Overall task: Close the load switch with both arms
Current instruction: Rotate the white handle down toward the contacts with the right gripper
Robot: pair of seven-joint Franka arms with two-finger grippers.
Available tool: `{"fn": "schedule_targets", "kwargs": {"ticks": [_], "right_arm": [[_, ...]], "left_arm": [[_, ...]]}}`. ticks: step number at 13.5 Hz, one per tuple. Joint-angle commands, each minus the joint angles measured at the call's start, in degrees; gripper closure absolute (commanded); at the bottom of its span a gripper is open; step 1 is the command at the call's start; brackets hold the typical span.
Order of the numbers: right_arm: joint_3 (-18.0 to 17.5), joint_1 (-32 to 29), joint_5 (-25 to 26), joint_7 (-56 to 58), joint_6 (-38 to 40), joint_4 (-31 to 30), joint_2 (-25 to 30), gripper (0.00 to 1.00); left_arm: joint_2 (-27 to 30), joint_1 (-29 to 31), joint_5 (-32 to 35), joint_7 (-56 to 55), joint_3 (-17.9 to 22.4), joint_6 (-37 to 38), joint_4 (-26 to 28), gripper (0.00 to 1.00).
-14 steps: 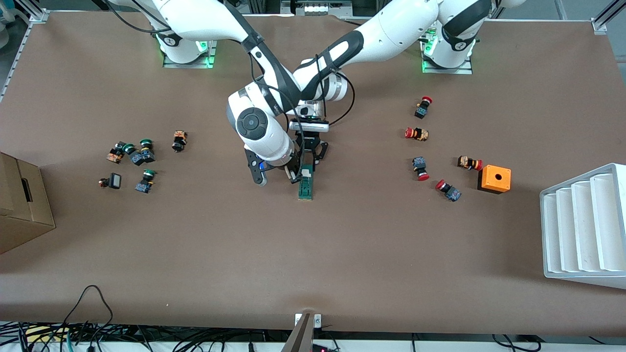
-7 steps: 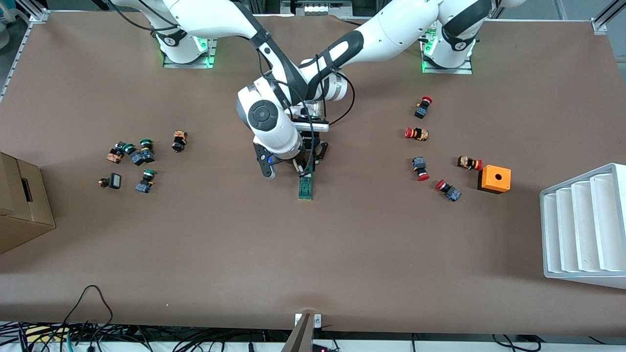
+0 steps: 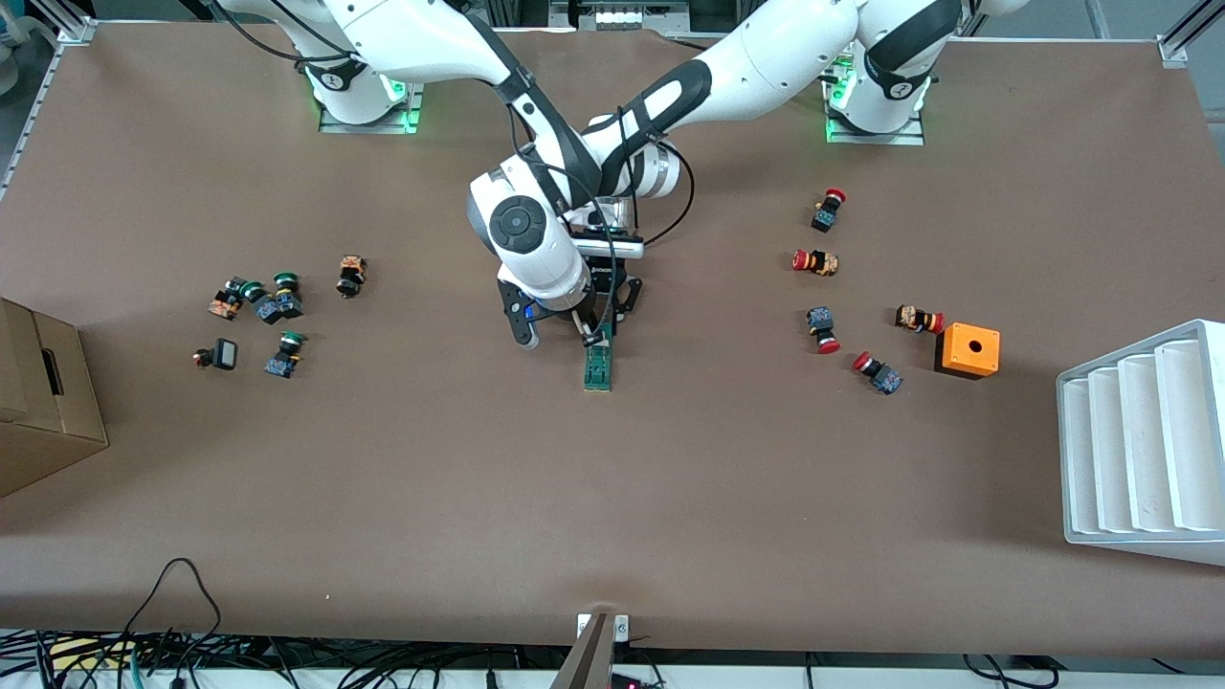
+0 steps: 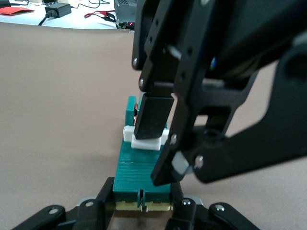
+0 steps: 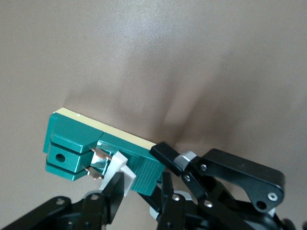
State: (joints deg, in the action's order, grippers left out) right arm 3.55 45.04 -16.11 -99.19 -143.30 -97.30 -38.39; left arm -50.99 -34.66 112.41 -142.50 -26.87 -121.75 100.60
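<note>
The dark-green load switch (image 3: pixel 598 368) lies mid-table, its long side running toward the front camera. My left gripper (image 3: pixel 606 304) is shut on the switch's end farther from the camera; in the left wrist view (image 4: pixel 143 203) its fingers clamp both sides of the green block (image 4: pixel 136 167). My right gripper (image 3: pixel 586 332) hangs over the same end, open. In the right wrist view (image 5: pixel 136 189) its fingers straddle the white piece (image 5: pixel 117 167) of the switch (image 5: pixel 72 139). One of its fingers (image 4: pixel 152 115) rests on the white piece (image 4: pixel 144 142).
Several red-capped push buttons (image 3: pixel 815 261) and an orange box (image 3: pixel 968 349) lie toward the left arm's end, with a white rack (image 3: pixel 1144 440) at the table's edge. Several green-capped buttons (image 3: pixel 273 306) and a cardboard box (image 3: pixel 38 397) lie toward the right arm's end.
My right arm has come down and shifted slightly toward the left arm's end, bringing its gripper over the switch's white piece, which it now covers in the front view. The left gripper and switch have not moved.
</note>
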Motion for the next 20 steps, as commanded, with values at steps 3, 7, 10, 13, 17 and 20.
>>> {"fn": "schedule_targets", "kwargs": {"ticks": [3, 7, 10, 13, 17, 20], "right_arm": [[0.14, 0.58, 1.43, -1.98, -1.99, 0.62, -0.81, 0.59], [0.23, 0.58, 1.51, -2.06, -1.64, 2.12, -0.46, 0.59], [0.23, 0.67, 2.31, -2.06, -1.46, 1.42, -0.46, 0.59], [0.23, 1.02, 2.39, -2.06, -1.46, 1.15, -0.46, 0.59], [0.23, 1.02, 3.53, -2.06, -1.55, 1.06, -0.63, 0.59], [0.23, 1.02, 3.89, -1.98, -1.9, 0.98, -0.98, 0.59]], "left_arm": [[-0.87, -1.2, 1.24, -1.73, 0.24, -0.15, -2.42, 0.57], [-0.87, -1.2, 1.15, -1.73, 0.24, -0.06, -2.42, 0.57], [-0.87, -1.2, 1.15, -1.73, 0.24, -0.06, -2.42, 0.57], [-0.87, -1.2, 1.15, -1.73, 0.24, -0.06, -2.34, 0.57], [-0.87, -1.2, 1.06, -1.73, 0.24, -0.06, -2.34, 0.57], [-0.78, -1.28, 1.06, -1.73, 0.24, -0.06, -2.34, 0.57]]}}
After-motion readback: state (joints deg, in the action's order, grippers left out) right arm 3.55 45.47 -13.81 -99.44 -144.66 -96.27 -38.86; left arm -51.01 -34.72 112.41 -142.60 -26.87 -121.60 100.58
